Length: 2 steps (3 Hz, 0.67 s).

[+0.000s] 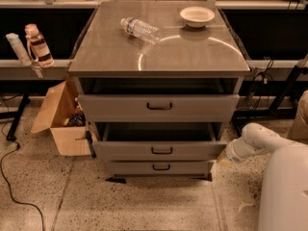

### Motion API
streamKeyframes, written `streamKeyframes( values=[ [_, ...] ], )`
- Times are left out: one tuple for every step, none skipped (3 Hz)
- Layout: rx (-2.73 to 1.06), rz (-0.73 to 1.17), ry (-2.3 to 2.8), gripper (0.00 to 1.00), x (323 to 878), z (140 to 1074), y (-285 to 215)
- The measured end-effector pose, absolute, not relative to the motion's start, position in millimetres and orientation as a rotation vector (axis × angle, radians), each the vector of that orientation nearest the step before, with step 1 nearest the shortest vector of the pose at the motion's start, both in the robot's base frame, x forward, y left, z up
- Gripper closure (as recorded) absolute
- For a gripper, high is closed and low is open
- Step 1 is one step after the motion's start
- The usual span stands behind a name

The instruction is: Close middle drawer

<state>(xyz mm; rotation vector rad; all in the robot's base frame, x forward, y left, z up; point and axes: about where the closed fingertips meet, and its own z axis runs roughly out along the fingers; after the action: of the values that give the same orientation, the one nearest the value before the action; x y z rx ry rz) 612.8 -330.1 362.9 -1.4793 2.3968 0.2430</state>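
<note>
The middle drawer (126, 150) of the grey cabinet stands pulled out, its low front with a small dark bar handle (162, 150) at centre and its dark box open above. My gripper (223, 159) is at the end of the white arm (252, 139), low on the right. It sits right beside the right end of the middle drawer's front. The taller top drawer (115, 108) is also out a little. The bottom drawer front (130, 167) sits further back.
A clear plastic bottle (140, 29) lies on the cabinet top (159, 57) and a white bowl (197, 16) stands there. An open cardboard box (60, 117) is on the floor at the left. Two bottles (37, 44) stand at far left. A cable (19, 196) runs over the floor.
</note>
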Motion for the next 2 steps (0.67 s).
streamKeyframes(
  values=[
    [-1.479, 0.243, 2.397, 0.58, 612.8, 362.8, -330.0],
    [-1.479, 0.243, 2.397, 0.34, 612.8, 362.8, -330.0]
  ],
)
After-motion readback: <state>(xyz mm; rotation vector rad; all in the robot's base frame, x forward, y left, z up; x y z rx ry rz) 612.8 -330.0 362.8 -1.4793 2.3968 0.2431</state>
